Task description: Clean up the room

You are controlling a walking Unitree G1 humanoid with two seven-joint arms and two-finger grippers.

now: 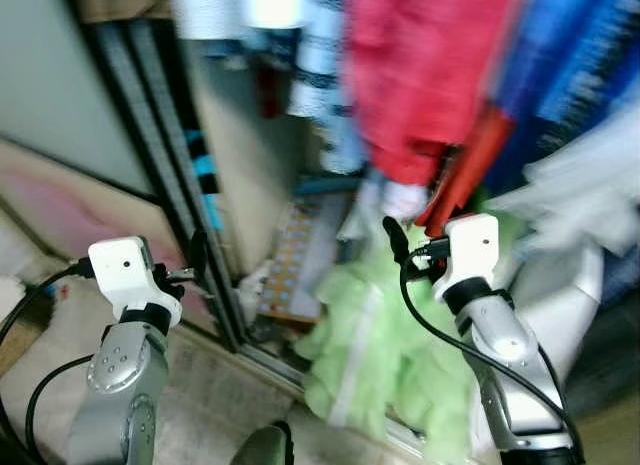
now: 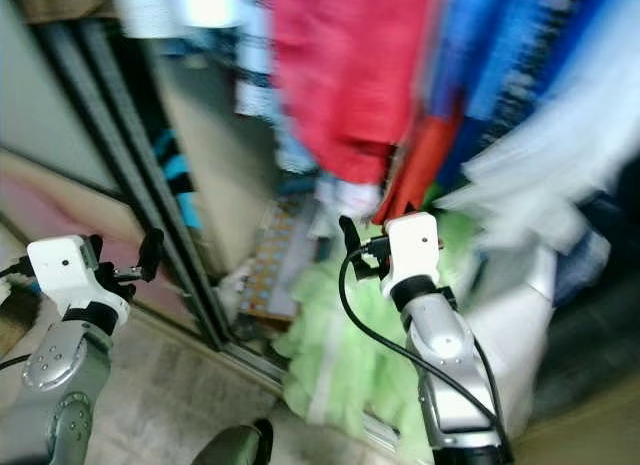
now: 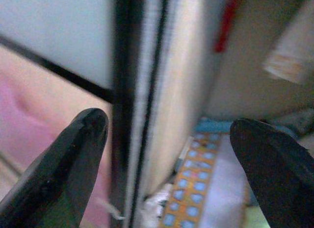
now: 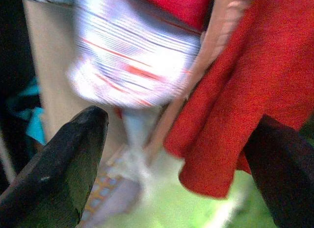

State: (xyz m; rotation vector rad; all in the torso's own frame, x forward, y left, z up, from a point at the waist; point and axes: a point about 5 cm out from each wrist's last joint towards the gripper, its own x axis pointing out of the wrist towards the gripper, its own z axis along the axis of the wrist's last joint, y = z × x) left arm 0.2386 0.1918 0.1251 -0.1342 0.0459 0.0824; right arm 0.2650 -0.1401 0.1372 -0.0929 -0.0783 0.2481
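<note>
A home, at an open wardrobe — hanging clothes crowd the top, a red garment point(image 1: 425, 75) beside blue ones point(image 1: 560, 65), all blurred. A dark sliding-door frame point(image 1: 165, 155) stands on a floor track, and inside at the bottom lie a heap of pale green fabric point(image 1: 385, 335) and a patterned box point(image 1: 295, 260) — household clutter.

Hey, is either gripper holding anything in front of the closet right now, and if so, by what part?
Nothing is held. The left gripper and the right gripper both have their fingers spread with no object between them.
</note>
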